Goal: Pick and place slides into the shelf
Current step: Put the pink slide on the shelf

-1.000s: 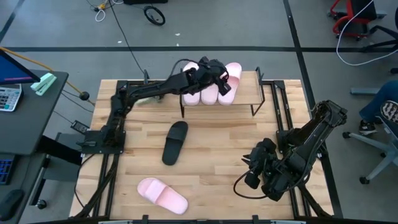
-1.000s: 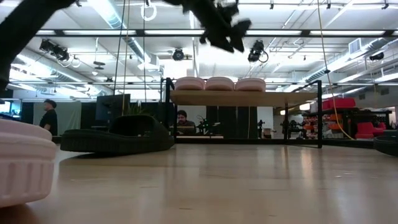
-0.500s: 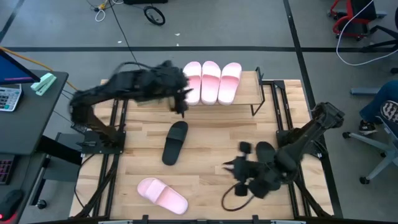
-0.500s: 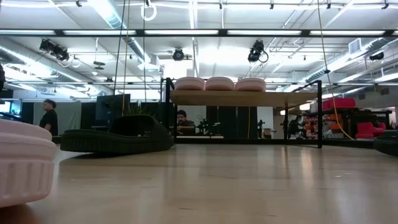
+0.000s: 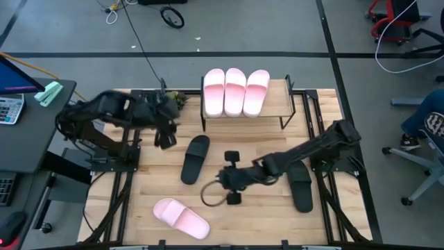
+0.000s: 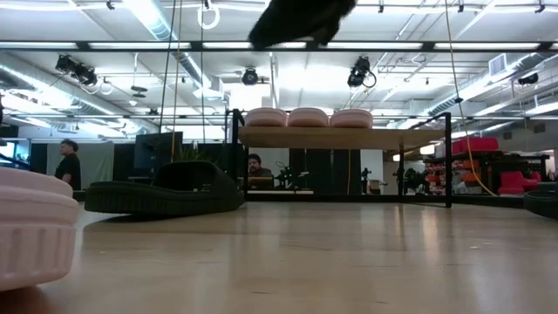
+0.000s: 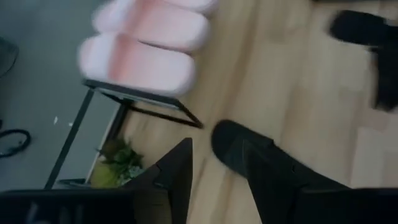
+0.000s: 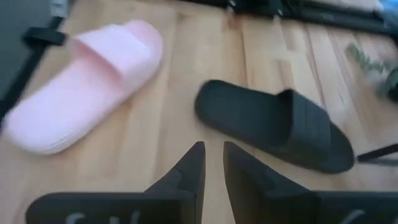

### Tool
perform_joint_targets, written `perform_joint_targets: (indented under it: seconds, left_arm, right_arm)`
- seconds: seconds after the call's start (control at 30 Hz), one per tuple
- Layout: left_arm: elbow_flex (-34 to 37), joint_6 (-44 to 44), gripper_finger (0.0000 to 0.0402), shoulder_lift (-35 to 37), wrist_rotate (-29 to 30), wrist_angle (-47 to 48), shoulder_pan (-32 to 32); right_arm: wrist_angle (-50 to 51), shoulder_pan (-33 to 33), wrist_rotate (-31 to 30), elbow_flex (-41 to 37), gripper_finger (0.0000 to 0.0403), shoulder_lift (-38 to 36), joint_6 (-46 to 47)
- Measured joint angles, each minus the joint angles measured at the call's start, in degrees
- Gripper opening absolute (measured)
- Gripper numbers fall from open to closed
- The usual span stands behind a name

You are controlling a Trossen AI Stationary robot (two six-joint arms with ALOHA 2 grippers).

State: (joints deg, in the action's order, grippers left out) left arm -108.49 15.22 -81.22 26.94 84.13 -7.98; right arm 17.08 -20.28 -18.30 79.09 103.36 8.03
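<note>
1. High view: I see 3 pink slides [image 5: 235,92] resting on the shelf [image 5: 288,104].
2. Left gripper [image 5: 165,132], fingers parted, holds nothing.
3. Right gripper [image 5: 231,178], fingers narrowly parted, is empty beside a black slide [image 5: 195,158].

Lighting's bright and even on my end, coming from long ceiling strips [image 6: 218,45] that blow out to white in the low view. Shadows on the tabletop [image 5: 236,201] are soft and short. The left arm [image 5: 118,114] is smeared with motion blur from above, and its wrist feed is blurry all over. The nearest pink slide [image 6: 30,228] in the low view is a soft out-of-focus blob.
</note>
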Motion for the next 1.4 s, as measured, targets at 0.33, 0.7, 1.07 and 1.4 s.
perform_joint_targets:
  seconds: [0.33,0.7,1.07,1.4]
  left_arm:
    - [21.99,-0.88,0.0133,-0.12,-0.10,-11.27,-5.74]
    - [27.41,-0.84,0.0138,1.73,0.02,-13.17,-1.87]
    - [27.41,-4.30,0.0138,8.11,-0.04,-21.23,3.54]
    - [27.27,-3.85,0.0136,13.57,0.02,-21.89,4.45]
  right_arm:
    - [-5.58,6.08,9.27,0.00,0.0064,6.02,6.03]
    - [-31.30,0.83,17.83,0.84,0.0079,14.32,-22.03]
    - [-12.59,3.42,21.37,26.00,0.0139,27.90,-26.28]
    - [-3.20,2.80,26.10,36.57,0.0193,34.90,-28.57]
